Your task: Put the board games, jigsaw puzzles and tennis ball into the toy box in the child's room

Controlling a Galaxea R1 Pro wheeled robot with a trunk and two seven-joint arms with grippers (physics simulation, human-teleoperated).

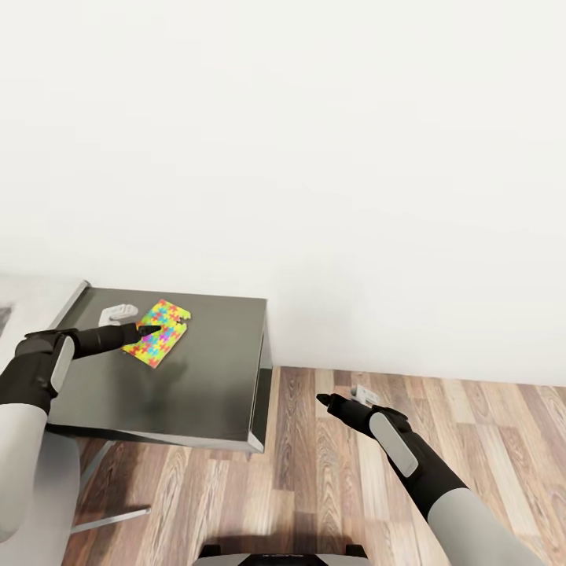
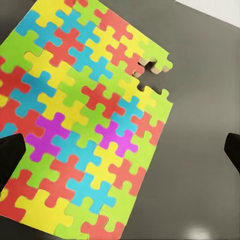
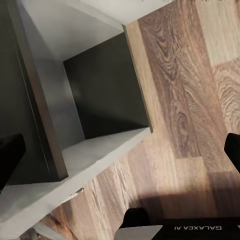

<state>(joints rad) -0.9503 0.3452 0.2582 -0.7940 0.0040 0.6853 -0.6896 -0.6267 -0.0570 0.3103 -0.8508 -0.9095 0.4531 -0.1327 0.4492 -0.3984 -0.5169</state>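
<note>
A jigsaw puzzle (image 1: 157, 332) of yellow, green, blue, red and purple pieces lies flat on a dark grey cabinet top (image 1: 212, 369). The left wrist view shows the puzzle (image 2: 85, 125) from close above, with one notch at its edge. My left gripper (image 1: 148, 330) hovers over the puzzle, and its dark fingertips (image 2: 10, 160) stand far apart at the frame's sides, so it is open and empty (image 2: 120, 155). My right gripper (image 1: 330, 402) hangs over the wooden floor beside the cabinet, open and empty (image 3: 120, 155).
A white wall rises right behind the cabinet. A pale grey surface (image 1: 23, 303) adjoins the cabinet at the far left. The right wrist view looks at the cabinet's open lower shelf (image 3: 105, 95), the wooden floor (image 3: 185, 100) and my own base (image 3: 165, 227).
</note>
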